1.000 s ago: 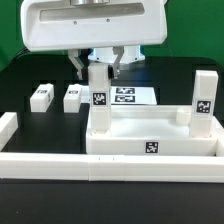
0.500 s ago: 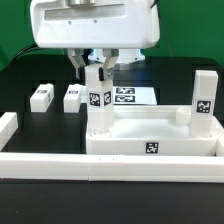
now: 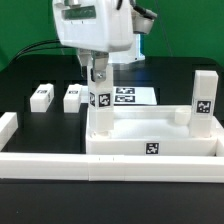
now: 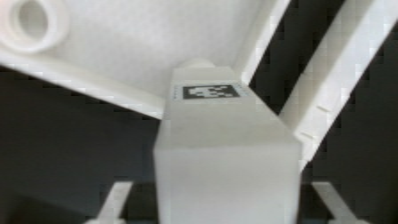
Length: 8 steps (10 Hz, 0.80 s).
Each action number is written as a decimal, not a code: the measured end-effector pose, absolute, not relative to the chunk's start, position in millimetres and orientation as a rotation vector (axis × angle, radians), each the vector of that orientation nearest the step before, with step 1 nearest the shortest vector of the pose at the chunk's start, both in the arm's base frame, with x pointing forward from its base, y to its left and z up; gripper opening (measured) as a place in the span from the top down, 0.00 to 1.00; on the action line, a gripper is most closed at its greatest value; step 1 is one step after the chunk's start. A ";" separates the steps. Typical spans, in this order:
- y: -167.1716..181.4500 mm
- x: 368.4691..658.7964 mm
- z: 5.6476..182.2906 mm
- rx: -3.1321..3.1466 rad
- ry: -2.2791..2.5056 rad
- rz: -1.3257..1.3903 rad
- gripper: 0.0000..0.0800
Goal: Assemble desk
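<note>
The white desk slab [image 3: 125, 146] lies on the table, its rimmed side up, with a tag on its front wall. One tagged white leg [image 3: 99, 106] stands upright at its front corner on the exterior view's left; a second leg [image 3: 203, 96] stands at the front corner on the right. My gripper [image 3: 96, 72] is over the first leg, its fingers down around the top. In the wrist view the leg [image 4: 222, 140] fills the middle, between the fingers; the gripper [image 4: 221, 208] is closed on it. The slab [image 4: 125, 60] lies below.
Two loose tagged legs [image 3: 41, 95] [image 3: 72, 97] lie on the black table at the exterior view's left. The marker board [image 3: 130, 96] lies behind the slab. White border rails run along the front [image 3: 60, 168] and the left [image 3: 8, 127].
The hand has turned about the upright leg: its wide white body now looks narrower. The leg stays on the slab's corner.
</note>
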<state>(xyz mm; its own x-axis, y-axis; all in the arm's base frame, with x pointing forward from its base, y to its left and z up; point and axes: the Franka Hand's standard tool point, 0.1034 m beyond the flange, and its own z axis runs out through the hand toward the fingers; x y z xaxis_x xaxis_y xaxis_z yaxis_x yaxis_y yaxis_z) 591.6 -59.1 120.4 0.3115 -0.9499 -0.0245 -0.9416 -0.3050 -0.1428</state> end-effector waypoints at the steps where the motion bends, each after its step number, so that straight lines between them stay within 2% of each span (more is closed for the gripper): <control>1: -59.2 591.7 120.3 -2.386 1.833 -0.092 0.64; 4: -58.8 591.8 120.1 -2.251 1.980 -0.074 0.64; 5: -58.7 591.7 120.1 -2.287 1.939 -0.078 0.57; 6: -58.5 591.6 119.9 -2.323 1.897 -0.081 0.57; 7: -58.6 591.3 119.8 -2.369 1.842 -0.083 0.34; 8: -57.1 591.6 120.0 -2.443 1.751 -0.091 0.34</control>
<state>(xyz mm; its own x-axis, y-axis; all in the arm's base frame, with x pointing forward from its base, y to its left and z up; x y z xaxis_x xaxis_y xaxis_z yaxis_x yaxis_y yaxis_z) 591.6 -57.1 120.0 0.3233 -0.9458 -0.0293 -0.9377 -0.3161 -0.1442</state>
